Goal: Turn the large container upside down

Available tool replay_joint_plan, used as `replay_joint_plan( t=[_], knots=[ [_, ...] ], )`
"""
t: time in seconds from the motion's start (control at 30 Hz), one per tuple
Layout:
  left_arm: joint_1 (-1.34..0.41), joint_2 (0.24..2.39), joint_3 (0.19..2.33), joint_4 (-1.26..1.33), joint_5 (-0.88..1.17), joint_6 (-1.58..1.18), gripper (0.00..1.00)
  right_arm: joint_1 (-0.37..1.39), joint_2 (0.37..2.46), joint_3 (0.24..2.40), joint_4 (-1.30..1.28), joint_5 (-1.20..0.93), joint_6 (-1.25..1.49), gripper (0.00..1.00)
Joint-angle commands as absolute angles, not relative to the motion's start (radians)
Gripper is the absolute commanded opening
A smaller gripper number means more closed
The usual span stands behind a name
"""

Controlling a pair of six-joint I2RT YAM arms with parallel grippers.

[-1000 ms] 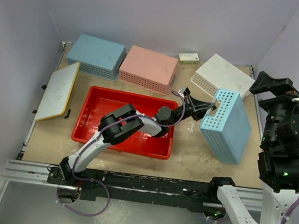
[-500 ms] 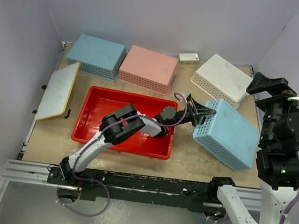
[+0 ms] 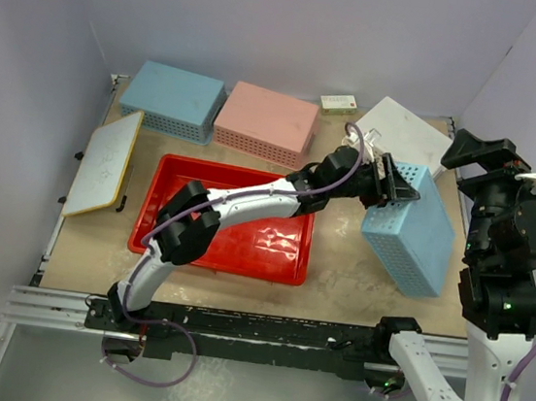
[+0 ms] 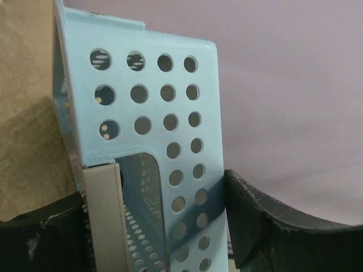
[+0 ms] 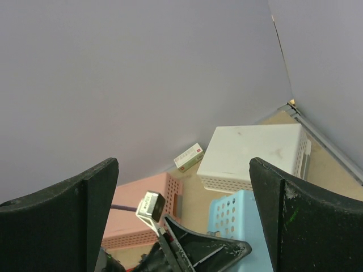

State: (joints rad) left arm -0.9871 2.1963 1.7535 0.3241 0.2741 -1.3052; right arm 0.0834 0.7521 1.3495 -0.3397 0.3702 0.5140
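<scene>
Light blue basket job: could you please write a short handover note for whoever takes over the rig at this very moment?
Left gripper: jaws open around the perforated end wall of the light blue basket, which stands tilted, right of the tray.
Right gripper: open, empty, raised at the right side.
Red tray: flat on the table, open side up, not gripped.
Done: basket tilted, not fully turned over yet.
Left: keep working on the basket, finish turning it upside down.
</scene>
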Motion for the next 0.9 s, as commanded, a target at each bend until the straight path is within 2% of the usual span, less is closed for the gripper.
replay_joint_plan(
  t=[0.0, 0.17, 0.47, 0.53, 0.67, 0.87],
  knots=[
    [-1.009, 2.176, 1.911, -0.282, 0.062, -0.811, 0.66, 0.086, 0.754, 1.349, -0.285, 0.36, 0.528, 1.0],
    [-1.015, 2.18, 1.956, -0.379, -0.01, -0.717, 0.66, 0.086, 0.762, 1.348, -0.286, 0.353, 0.539, 1.0],
    [-1.011, 2.167, 1.95, -0.36, 0.035, -0.695, 0.67, 0.086, 0.769, 1.337, -0.299, 0.345, 0.54, 1.0],
    [-0.998, 2.14, 1.885, -0.243, 0.118, -0.747, 0.68, 0.086, 0.77, 1.331, -0.298, 0.344, 0.54, 1.0],
    [-0.959, 2.081, 1.693, 0.162, 0.338, -1.005, 0.7, 0.087, 0.77, 1.327, -0.297, 0.344, 0.54, 1.0],
    [-0.932, 2.088, 1.603, 0.507, 0.476, -1.266, 0.71, 0.087, 0.77, 1.321, -0.297, 0.344, 0.538, 1.0]
  ],
)
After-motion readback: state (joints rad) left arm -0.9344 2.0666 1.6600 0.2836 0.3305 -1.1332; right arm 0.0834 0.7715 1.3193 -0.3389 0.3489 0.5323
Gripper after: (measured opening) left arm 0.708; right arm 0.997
